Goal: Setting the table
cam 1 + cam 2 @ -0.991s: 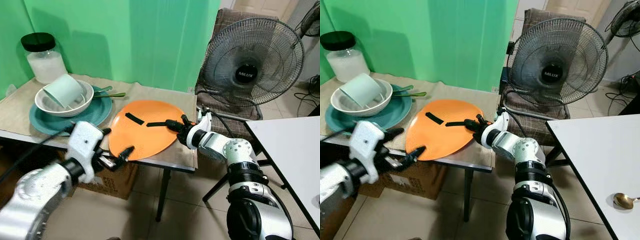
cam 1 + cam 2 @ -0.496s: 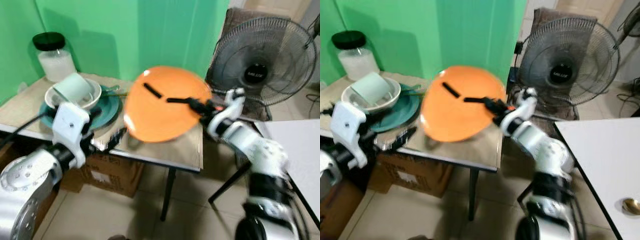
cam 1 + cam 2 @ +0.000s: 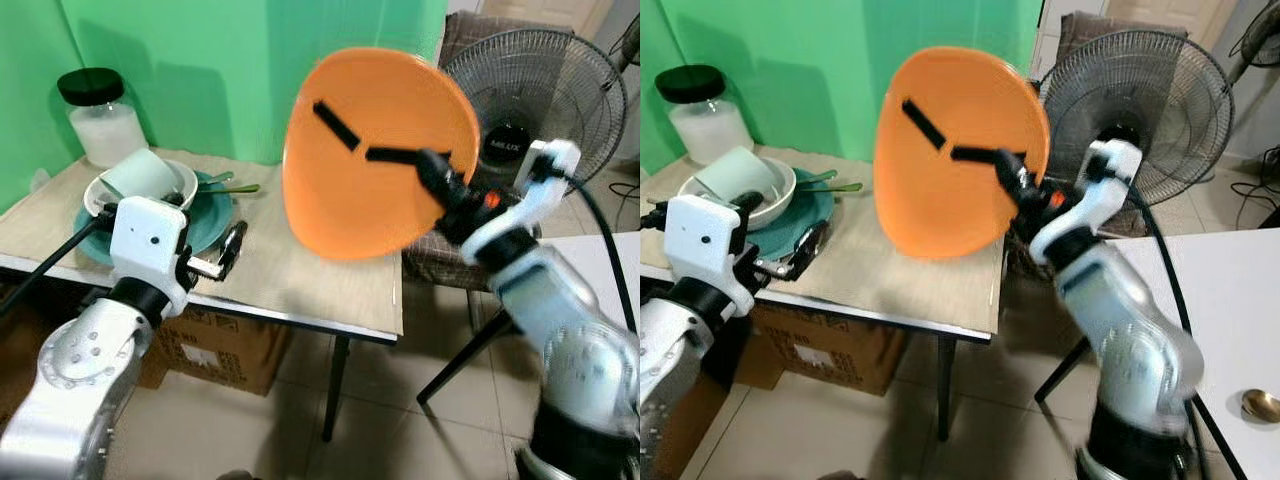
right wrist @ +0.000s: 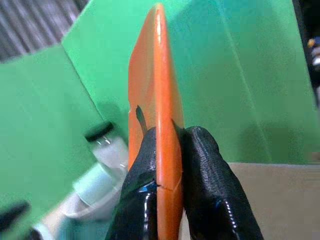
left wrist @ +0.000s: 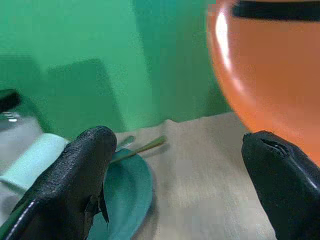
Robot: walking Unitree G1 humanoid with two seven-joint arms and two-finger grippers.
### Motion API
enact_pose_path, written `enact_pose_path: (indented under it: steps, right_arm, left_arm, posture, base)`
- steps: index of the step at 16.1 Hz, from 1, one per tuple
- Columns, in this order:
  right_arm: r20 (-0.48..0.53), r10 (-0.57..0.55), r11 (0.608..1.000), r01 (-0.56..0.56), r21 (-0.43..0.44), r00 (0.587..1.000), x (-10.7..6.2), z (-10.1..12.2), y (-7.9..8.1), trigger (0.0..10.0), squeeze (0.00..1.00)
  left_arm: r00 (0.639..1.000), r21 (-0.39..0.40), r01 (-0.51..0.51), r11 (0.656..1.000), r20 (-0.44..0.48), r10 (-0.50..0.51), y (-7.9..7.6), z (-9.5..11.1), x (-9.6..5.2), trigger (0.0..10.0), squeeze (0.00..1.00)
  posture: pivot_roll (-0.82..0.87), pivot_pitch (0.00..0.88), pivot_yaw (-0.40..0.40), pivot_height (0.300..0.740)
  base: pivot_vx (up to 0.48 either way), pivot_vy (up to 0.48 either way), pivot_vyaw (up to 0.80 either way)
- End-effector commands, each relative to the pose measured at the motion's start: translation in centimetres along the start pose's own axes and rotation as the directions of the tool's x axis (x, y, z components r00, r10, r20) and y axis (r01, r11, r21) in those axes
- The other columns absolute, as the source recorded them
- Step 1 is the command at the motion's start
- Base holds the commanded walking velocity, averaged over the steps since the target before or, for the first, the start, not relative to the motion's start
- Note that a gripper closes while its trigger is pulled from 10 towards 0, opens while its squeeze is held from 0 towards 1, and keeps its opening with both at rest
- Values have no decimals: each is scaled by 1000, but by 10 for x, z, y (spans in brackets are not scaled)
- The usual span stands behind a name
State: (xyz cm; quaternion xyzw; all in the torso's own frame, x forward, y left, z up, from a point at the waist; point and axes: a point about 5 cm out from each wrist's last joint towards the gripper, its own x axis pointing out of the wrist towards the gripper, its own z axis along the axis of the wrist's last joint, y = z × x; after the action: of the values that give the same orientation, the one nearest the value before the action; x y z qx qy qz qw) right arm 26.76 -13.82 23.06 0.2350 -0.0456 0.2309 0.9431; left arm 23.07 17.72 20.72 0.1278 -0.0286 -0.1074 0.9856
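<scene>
Plate lifted on edge, pinched at its rim

Right gripper (image 4: 167,150) is clamped on the rim of the orange plate (image 3: 375,150), one black finger on each face. I hold the plate up in the air, nearly vertical, above the right edge of the table (image 3: 300,290) and in front of the fan (image 3: 545,100). It looks stiff, smooth and probably light; held by so little rim it could slip or swing, so a deeper bite on the rim seems safer. Left gripper (image 3: 225,255) hangs open and empty over the front edge, just beside the teal plate (image 3: 210,215) carrying a white bowl (image 3: 175,185) and tipped mug (image 3: 140,175).
</scene>
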Motion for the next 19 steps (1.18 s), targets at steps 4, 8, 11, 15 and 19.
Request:
enact_pose_path:
  steps: [4,8,11,15,19]
  right_arm:
    - [100,8,954,22,-299,995,-6,16,15,10000,0]
    - [57,-54,937,71,-341,997,-7,-1,10,10000,0]
    - [66,-106,927,123,-355,992,-4,-6,5,10000,0]
    - [91,-132,916,157,-369,987,-3,-4,6,10000,0]
    - [91,-137,933,159,-322,986,-3,-1,7,10000,0]
  left_arm:
    - [999,-26,-29,999,17,29,-12,1,4,10000,0]
    - [1000,4,-28,1000,-3,28,-22,-3,8,10000,0]
    - [998,-20,-57,998,-18,57,-20,-6,9,10000,0]
    - [997,-6,-75,997,-15,75,-16,-8,9,10000,0]
    - [998,-39,-61,997,-13,61,-20,-7,13,10000,0]
  posture:
    - [-28,0,-18,740]
    - [-10,0,-36,740]
    - [-5,0,-29,740]
    - [-30,0,-25,740]
    - [-27,0,-9,740]
  base:
    - [0,0,0]
    - [0,0,-600]
    - [0,0,-800]
    - [0,0,-800]
    - [0,0,-800]
